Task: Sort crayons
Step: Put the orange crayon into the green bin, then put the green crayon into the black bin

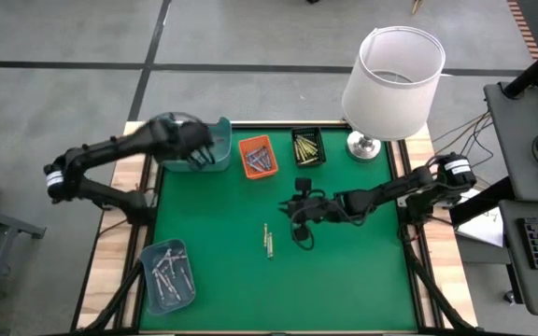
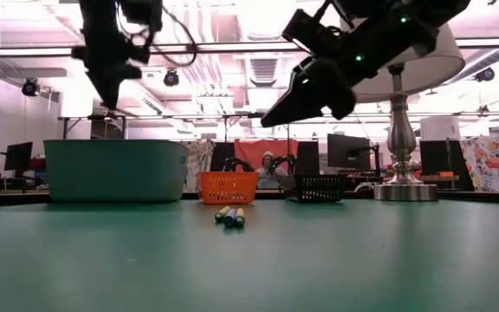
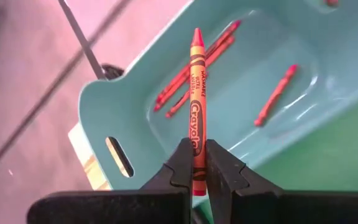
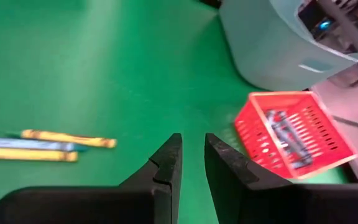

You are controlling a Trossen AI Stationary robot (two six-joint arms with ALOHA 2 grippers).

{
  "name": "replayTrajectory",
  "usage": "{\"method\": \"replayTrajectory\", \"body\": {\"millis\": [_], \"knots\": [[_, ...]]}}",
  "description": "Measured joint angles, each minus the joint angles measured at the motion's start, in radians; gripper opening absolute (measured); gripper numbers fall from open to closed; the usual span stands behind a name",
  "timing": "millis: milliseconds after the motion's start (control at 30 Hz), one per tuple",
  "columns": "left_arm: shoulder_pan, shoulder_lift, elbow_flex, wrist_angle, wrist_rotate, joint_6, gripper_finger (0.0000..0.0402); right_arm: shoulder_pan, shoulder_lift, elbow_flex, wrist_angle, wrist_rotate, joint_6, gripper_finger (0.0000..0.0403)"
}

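Observation:
My left gripper (image 3: 196, 165) is over the teal tray (image 3: 253, 81) at the table's far left and is shut on a red crayon (image 3: 196, 93). Several red crayons (image 3: 275, 96) lie in that tray. Three crayons (image 1: 268, 241), yellow and blue, lie side by side mid-mat, also seen in the right wrist view (image 4: 42, 144). My right gripper (image 4: 191, 155) hangs above the mat to their right, open, with nothing between its fingers. The high view shows my left gripper (image 1: 194, 149) and my right gripper (image 1: 299, 224). My left gripper pinches the red crayon near its blunt end (image 3: 197, 177) between its two fingers. The fingers slant downward and the crayon runs along them, its pointed tip (image 3: 196, 31) sticking out ahead. The crayon is lifted clear, over the teal tray's inside.
An orange tray (image 1: 258, 156) with crayons and a black tray (image 1: 308, 147) with yellow ones stand along the far edge. A pale blue tray (image 1: 168, 273) with grey crayons sits at the near left. A white-shaded lamp (image 1: 390, 84) stands at the far right corner.

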Motion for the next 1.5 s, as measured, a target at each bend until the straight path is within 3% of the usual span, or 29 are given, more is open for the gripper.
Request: {"method": "replayTrajectory", "body": {"millis": [133,300,833,1133,1500], "knots": [[0.173,0.024,-0.003,0.052,0.086,0.148,0.0001,-0.044,0.0,0.004,0.003,-0.001,-0.007,0.0059],[0.268,0.063,-0.016,0.053,0.103,0.228,0.0004,-0.072,0.0,0.005,0.003,-0.001,0.063,0.0059],[0.28,0.113,-0.018,0.093,0.091,0.259,0.0081,-0.075,0.0,0.006,-0.004,-0.003,0.151,0.0059],[0.14,0.041,-0.018,0.196,0.104,0.201,0.0082,-0.075,0.0,0.006,-0.004,-0.006,0.233,0.0059],[-0.263,0.009,-0.108,0.532,0.11,0.131,0.0082,-0.075,-0.005,0.006,-0.01,-0.048,0.293,0.0059]]}}
